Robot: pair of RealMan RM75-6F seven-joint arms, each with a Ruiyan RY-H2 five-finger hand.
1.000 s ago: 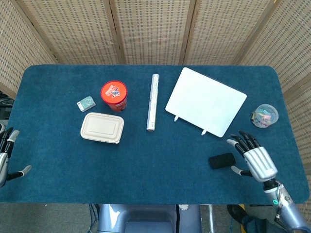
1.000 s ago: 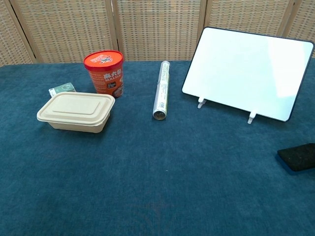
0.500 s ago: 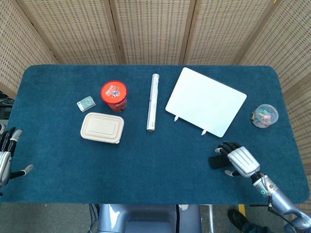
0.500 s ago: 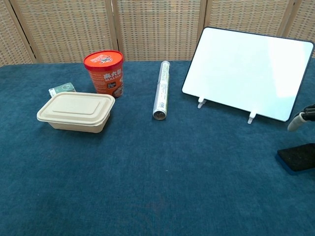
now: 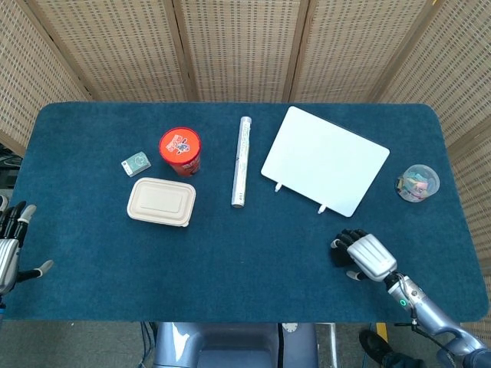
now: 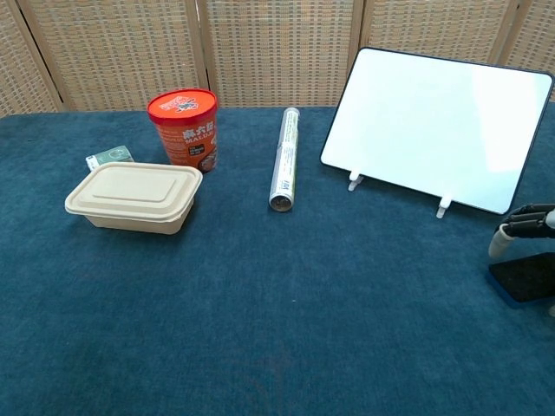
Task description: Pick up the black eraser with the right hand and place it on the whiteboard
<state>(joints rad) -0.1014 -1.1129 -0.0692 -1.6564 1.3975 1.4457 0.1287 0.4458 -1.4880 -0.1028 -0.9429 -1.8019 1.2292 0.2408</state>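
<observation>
The black eraser (image 6: 527, 277) lies flat on the blue tablecloth at the right edge of the chest view. My right hand (image 5: 367, 255) is spread over it, palm down, and hides most of it in the head view. In the chest view the right hand's fingers (image 6: 525, 218) hang curved just above the eraser, with a visible gap, and hold nothing. The whiteboard (image 5: 326, 159) (image 6: 438, 126) stands tilted on two white feet, behind and slightly left of the eraser. At the table's near left corner my left hand (image 5: 9, 249) is empty, its fingers apart.
A foil roll (image 5: 242, 161) lies left of the whiteboard. Further left are a red cup (image 5: 179, 149), a beige lidded box (image 5: 161, 202) and a small green box (image 5: 136, 162). A clear tub (image 5: 417, 182) sits near the right edge.
My right hand has come down from high near the eraser to just over it, and its fingers have curled above it. The left hand barely shifted.
</observation>
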